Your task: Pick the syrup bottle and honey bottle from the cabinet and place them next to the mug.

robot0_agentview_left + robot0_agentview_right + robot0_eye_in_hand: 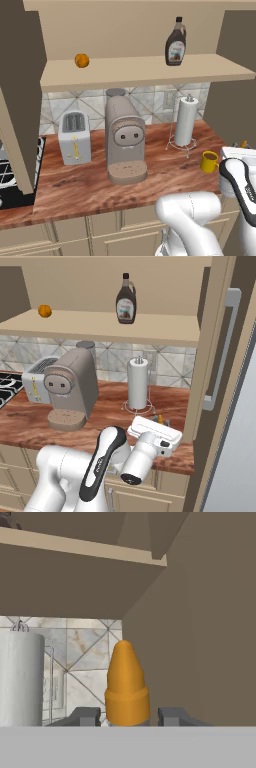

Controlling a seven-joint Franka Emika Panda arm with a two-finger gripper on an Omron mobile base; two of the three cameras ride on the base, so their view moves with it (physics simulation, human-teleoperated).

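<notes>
Your fingers (127, 717) grip the honey (127, 684) low over the bench (100, 185); set it down crooked and it may topple against the mug (209, 161).

The counter (160, 175) is lying open between the coffee machine (125, 140) and the yellow mug (209, 161), giving free room at its near edge. The paper towel holder (185, 122) is standing just behind that gap, blocking the far side. At the right, the dark cabinet door (220, 356) is walling off the corner where the end effector (128, 716) is working. Overhead, the shelf (145, 72) is capping the space; on it, wide free room is lying between the orange (82, 60) and the syrup bottle (176, 45).
</notes>
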